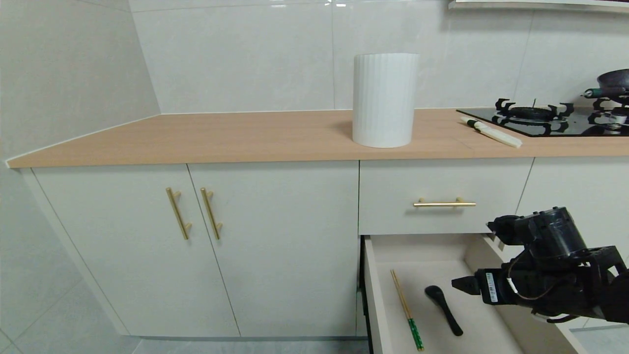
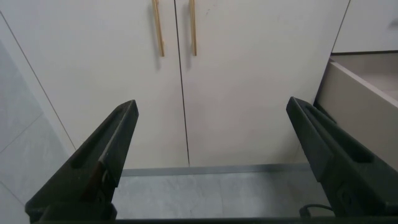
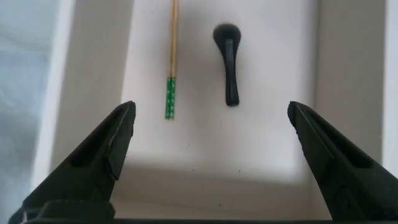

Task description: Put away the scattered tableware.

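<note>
Now, in the frame's lower right, green-tipped chopsticks [image 1: 406, 309] and a black spoon [image 1: 443, 302] lie in the open drawer [image 1: 372, 290]; the right tool [image 3: 210, 111] and left tool [image 2: 211, 109] gape empty; seemingly wrapped chopsticks [image 1: 491, 132] rest on the counter [image 1: 245, 137].

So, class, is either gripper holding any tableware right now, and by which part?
Nothing is held. The right gripper is open above the drawer, where the chopsticks and black spoon lie loose; the left gripper is open and empty too.

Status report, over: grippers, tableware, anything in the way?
Left gripper open, facing cupboard doors; right gripper open, above open drawer. Chopsticks and black spoon lie in drawer, apart. Pale utensil on countertop by stove. No obstruction seen.
</note>
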{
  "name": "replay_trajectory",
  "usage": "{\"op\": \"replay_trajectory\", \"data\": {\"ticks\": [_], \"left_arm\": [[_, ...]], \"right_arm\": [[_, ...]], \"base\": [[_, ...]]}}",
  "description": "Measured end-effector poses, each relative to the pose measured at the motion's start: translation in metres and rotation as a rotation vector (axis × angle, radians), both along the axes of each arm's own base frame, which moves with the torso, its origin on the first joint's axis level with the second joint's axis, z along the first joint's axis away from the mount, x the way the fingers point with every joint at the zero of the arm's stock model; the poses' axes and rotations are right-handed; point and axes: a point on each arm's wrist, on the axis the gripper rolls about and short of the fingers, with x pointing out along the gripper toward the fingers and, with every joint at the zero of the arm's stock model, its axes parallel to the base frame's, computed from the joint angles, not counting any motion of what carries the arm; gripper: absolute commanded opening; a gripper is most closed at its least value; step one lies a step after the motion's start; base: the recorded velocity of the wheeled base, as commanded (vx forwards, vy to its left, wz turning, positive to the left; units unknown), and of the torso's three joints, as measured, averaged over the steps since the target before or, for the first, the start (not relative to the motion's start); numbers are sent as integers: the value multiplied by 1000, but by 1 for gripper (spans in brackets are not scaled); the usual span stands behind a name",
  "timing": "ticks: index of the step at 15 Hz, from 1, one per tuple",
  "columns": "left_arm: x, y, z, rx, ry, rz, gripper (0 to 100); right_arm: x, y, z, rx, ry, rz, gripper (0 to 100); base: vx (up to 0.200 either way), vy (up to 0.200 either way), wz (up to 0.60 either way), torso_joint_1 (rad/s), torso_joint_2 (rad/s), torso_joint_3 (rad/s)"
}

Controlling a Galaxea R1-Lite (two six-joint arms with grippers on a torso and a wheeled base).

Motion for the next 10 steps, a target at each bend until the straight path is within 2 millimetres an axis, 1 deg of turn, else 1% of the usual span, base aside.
{"op": "replay_trajectory", "data": {"ticks": [2, 5, 7, 10], "left_arm": [[0, 0, 0, 0, 0, 0, 100], [0, 0, 0, 0, 0, 0, 100], [0, 0, 0, 0, 0, 0, 100], [0, 0, 0, 0, 0, 0, 100]], "right_arm": [[-2, 0, 3, 2, -5, 2, 100], [-8, -2, 3, -17, 41, 6, 100], [-12, -2, 4, -27, 54, 19, 100], [-28, -2, 3, -70, 159, 105, 100]], "base": [[-200, 0, 0, -2, -5, -2], [-200, 0, 0, 1, -2, 4], [0, 0, 0, 0, 0, 0], [0, 0, 0, 0, 0, 0]]}}
